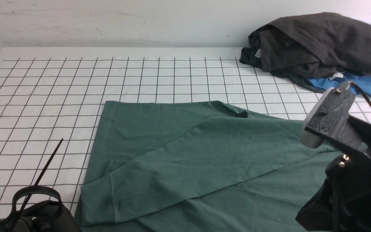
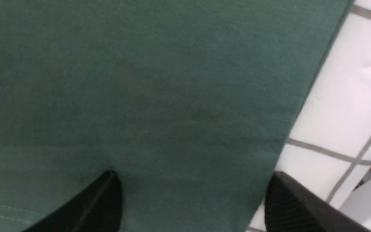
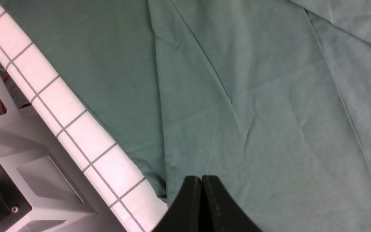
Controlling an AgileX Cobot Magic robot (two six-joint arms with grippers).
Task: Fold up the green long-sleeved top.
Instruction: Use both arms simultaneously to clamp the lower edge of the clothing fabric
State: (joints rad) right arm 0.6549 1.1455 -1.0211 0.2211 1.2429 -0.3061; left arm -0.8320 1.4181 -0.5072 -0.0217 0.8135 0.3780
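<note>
One green long-sleeved top (image 1: 179,154), soft matte knit w/ faint creases, is being displayed flat on the desk (image 1: 43,96), centre to near right, one sleeve being laid diagonally across the body. The desk is being covered by a white, black-gridded sheet. The left jaws are being held spread wide over the top's edge, nothing betw. them. The right jaws are being held pressed together, empty, well above the fabric.

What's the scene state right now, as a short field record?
garment: green long-sleeved top, spread on gridded sheet
sleeve: one laid diagonally across the body
left claw: open, over the top's side edge
right claw: shut, above the top
pile: dark grey garment over blue garment, far right corner
</note>
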